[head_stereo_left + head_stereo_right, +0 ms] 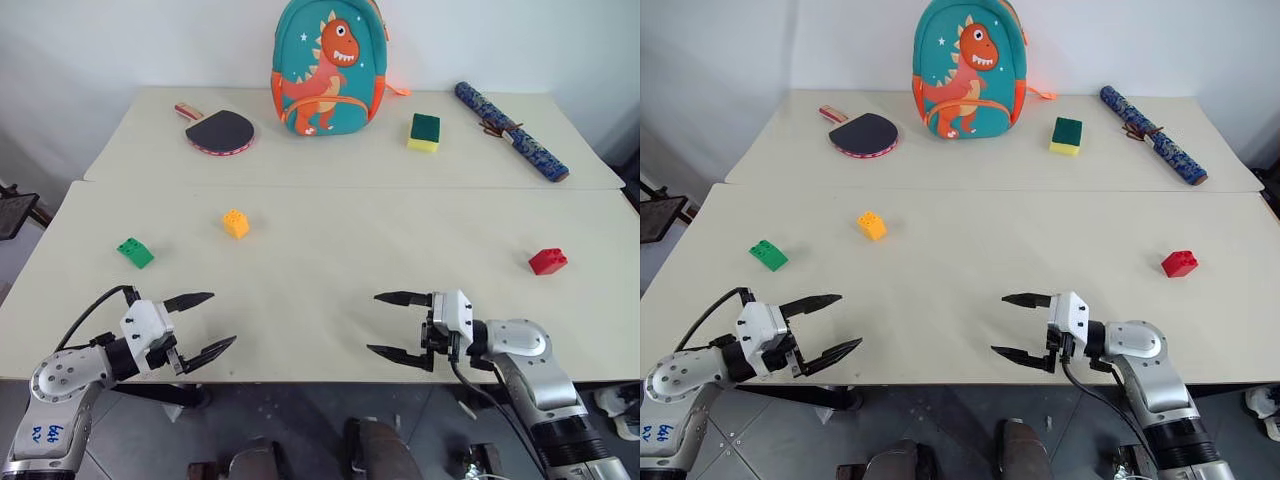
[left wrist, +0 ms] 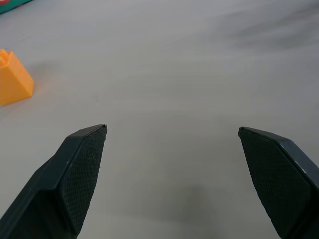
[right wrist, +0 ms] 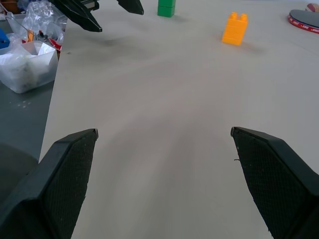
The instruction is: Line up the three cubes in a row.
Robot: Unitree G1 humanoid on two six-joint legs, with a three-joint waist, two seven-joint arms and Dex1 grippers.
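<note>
Three studded cubes lie apart on the near table. The green cube (image 1: 135, 252) is at the left, the yellow-orange cube (image 1: 236, 223) a little farther back and to its right, and the red cube (image 1: 547, 261) far off at the right. My left gripper (image 1: 211, 324) hovers open over the front left edge, below the green cube, with nothing between its fingers. My right gripper (image 1: 399, 325) is open too, pointing left over the front edge, well left of the red cube. The right wrist view shows the yellow-orange cube (image 3: 235, 29) and the green cube (image 3: 166, 8) ahead.
On the far table stand a dinosaur backpack (image 1: 329, 68), a table-tennis paddle (image 1: 218, 130), a green-and-yellow sponge block (image 1: 424, 132) and a patterned blue roll (image 1: 510, 131). A seam (image 1: 340, 186) separates the two tables. A plastic container (image 3: 27, 64) sits off the table's edge.
</note>
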